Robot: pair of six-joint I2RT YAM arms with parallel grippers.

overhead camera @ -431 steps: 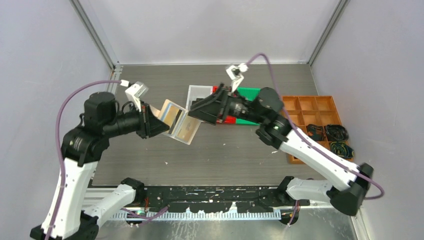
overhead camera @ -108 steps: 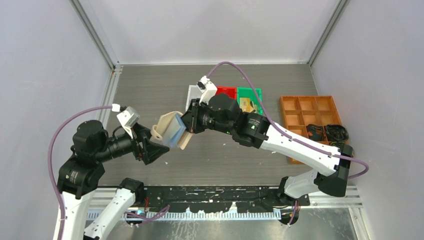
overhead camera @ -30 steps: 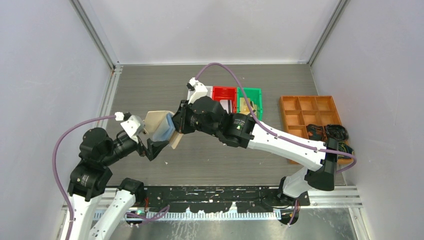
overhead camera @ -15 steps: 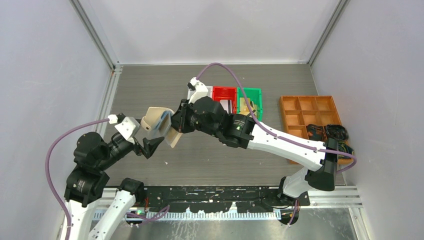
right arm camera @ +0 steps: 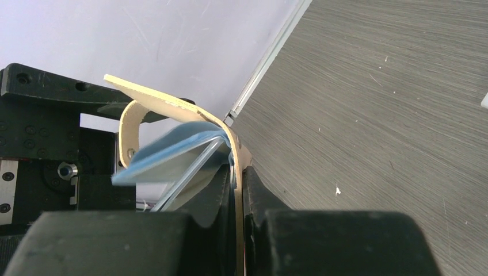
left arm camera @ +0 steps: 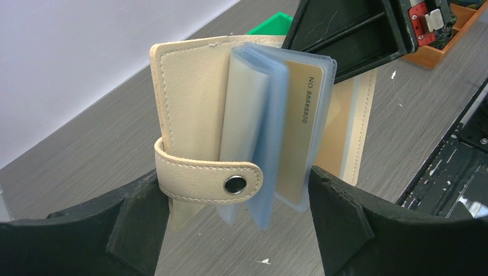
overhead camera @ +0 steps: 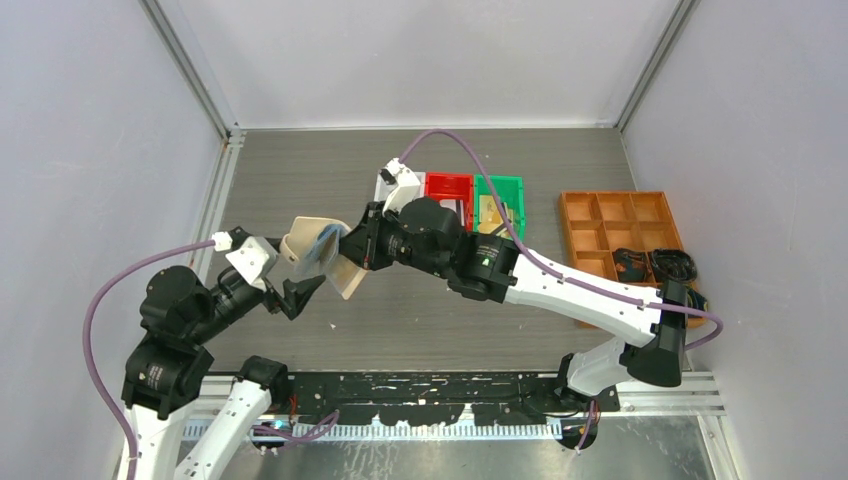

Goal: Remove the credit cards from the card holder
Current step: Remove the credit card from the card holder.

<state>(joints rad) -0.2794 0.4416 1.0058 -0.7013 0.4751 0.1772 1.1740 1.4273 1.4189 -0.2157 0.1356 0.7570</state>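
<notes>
Just left of the card holder (overhead camera: 315, 245), holds the left claw (overhead camera: 300, 290) spread, nearest the gold credit card (left arm camera: 302, 132), long axis crosswise to its gap; pinches the cover with the right claw (overhead camera: 358, 248).

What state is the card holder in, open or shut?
Open: on the card holder the snap tab is unfastened, clear sleeves fan out, one holding a gold card.

The grey wood-grain surface (overhead camera: 300, 170) carries a red bin (overhead camera: 449, 177), a green bin (overhead camera: 498, 179) just beside it, an orange compartment tray (overhead camera: 612, 195) at the right, and perhaps a white bin (overhead camera: 384, 186), mostly hidden.
</notes>
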